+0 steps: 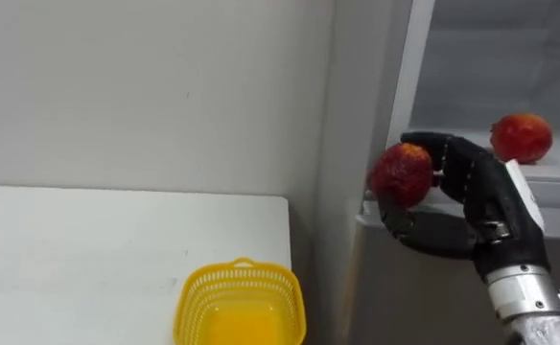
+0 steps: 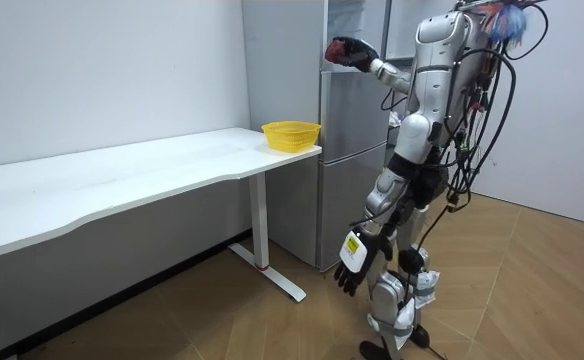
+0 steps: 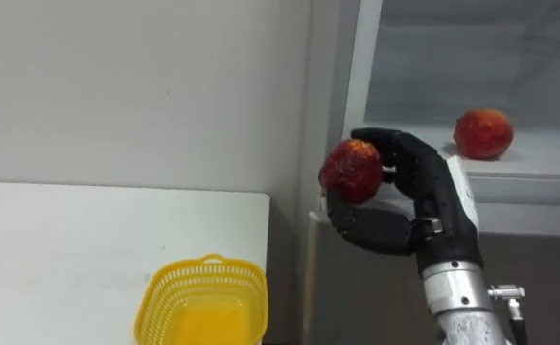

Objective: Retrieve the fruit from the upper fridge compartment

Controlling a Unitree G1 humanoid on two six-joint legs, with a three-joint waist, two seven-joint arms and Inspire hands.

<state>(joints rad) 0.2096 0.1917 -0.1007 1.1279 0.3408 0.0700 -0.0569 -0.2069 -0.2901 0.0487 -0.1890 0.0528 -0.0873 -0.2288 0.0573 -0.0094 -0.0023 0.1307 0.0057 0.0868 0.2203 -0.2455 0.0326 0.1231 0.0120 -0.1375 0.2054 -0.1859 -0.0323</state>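
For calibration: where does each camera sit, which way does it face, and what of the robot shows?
Left eye view: on the head, facing the fridge and table; shows the right hand gripping a red fruit.
Right eye view: beside it, same facing, same hand.
Room view: off in the room, sees most of the robot at the fridge, left hand hanging.
All share the yellow basket and red fruit.

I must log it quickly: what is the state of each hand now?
Left hand: open, hanging low at its side.
Right hand: fingers closed round a red fruit.
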